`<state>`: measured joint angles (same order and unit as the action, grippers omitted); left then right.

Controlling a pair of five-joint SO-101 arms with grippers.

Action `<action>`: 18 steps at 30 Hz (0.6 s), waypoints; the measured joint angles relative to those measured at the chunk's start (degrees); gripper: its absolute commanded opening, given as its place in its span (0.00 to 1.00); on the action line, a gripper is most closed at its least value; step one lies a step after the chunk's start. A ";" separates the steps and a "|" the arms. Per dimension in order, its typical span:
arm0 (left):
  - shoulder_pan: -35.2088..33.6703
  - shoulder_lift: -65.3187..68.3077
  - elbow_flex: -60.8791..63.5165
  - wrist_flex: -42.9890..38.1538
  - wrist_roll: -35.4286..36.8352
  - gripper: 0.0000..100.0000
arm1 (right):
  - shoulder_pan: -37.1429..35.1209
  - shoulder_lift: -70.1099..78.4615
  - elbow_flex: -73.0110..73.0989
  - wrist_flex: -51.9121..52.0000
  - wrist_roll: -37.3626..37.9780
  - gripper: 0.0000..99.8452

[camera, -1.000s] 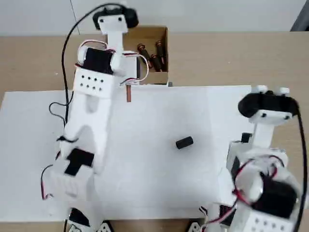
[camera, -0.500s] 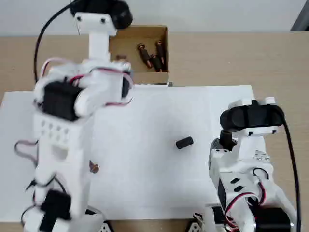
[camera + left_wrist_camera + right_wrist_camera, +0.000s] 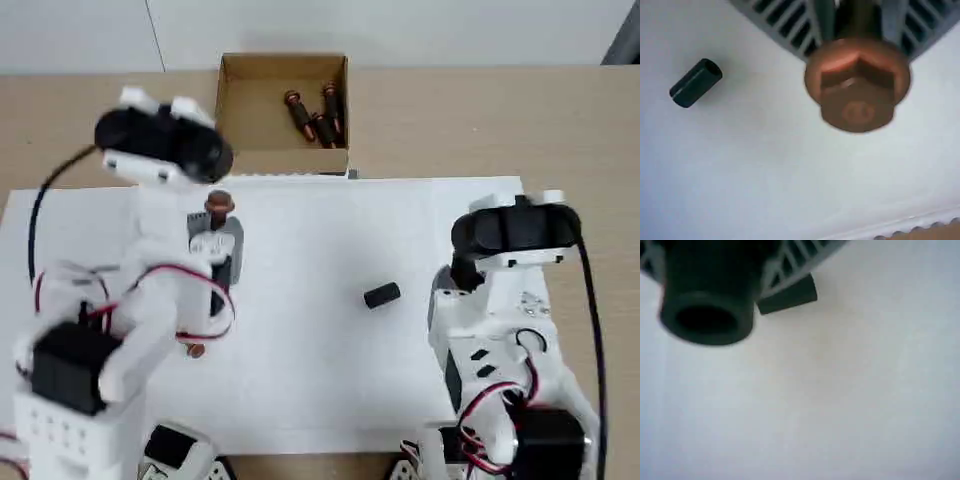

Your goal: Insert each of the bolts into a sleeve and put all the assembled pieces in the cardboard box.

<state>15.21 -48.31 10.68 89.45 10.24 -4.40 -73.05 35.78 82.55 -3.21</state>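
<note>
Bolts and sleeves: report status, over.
Left gripper shut on held bolt. Right gripper shut on held sleeve. Loose sleeve lies on the sheet between the arms; loose bolt beside left arm. Assembled pieces in cardboard box.

Assembled pieces [image 3: 315,115] lie in the cardboard box [image 3: 250,110] behind the sheet [image 3: 330,380]; a sleeve [image 3: 381,295] lies on it.

Left gripper [image 3: 857,15] clamped on a bolt [image 3: 857,85], right gripper [image 3: 715,255] clamped on a sleeve [image 3: 705,315]; 2 arms bent, wrists pointing down.
</note>
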 measured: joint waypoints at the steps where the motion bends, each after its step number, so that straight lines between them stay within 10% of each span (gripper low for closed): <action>1: 0.00 -2.46 3.16 -1.85 0.00 0.01 | -0.70 0.09 1.23 -1.41 0.00 0.00; 18: 0.00 -34.11 39.56 -25.23 12.48 0.01 | -24.70 0.88 17.32 -21.10 0.00 0.00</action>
<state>15.21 -82.42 50.24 64.22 22.73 -29.10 -72.18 53.10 61.45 -3.21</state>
